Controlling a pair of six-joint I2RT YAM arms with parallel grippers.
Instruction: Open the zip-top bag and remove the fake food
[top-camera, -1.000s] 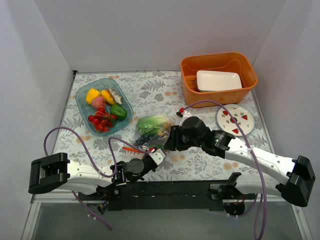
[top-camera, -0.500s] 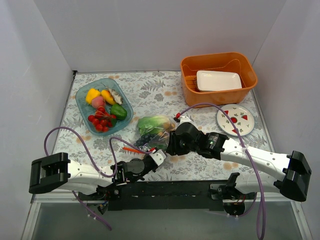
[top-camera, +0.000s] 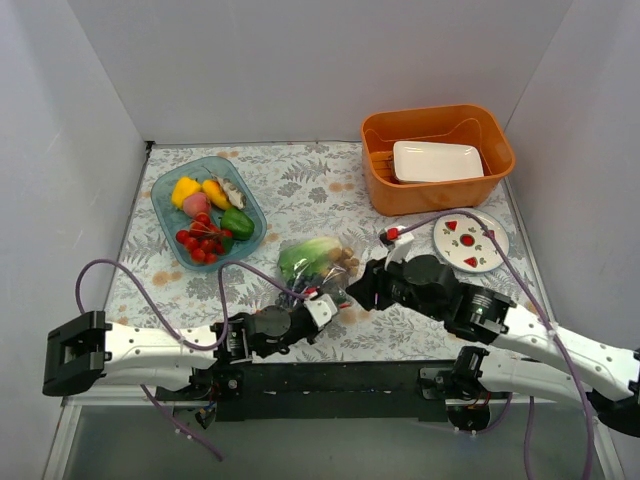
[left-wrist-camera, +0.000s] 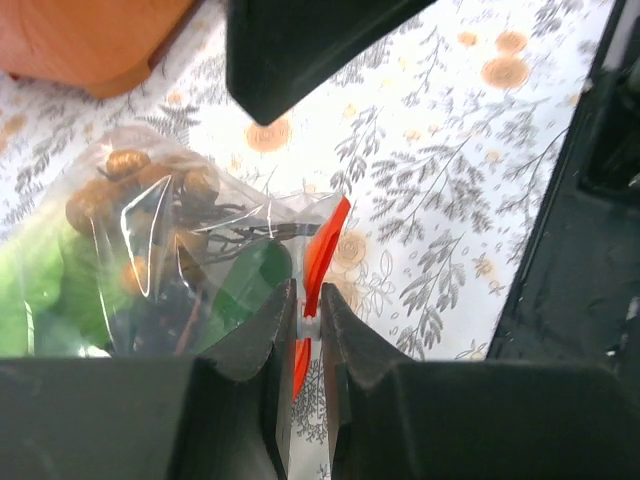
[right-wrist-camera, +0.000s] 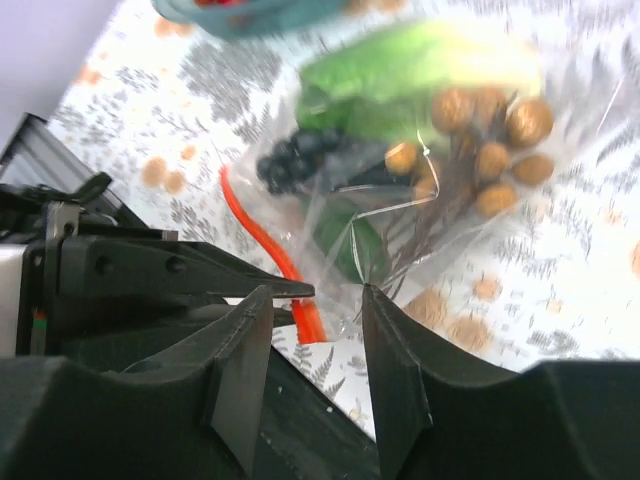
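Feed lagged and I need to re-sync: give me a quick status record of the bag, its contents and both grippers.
bag: zip-top bag on the table between the arms
zip: zip strip, cannot tell if parted
left: left gripper shut on the bag's zip edge
right: right gripper open, jaws clear of the bag's corner
contents: lettuce, cucumber, brown pieces, all in the bag

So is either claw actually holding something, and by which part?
The left gripper pinches the zip-top bag by its edge at the red zip strip. The right gripper stands open, gripping nothing.
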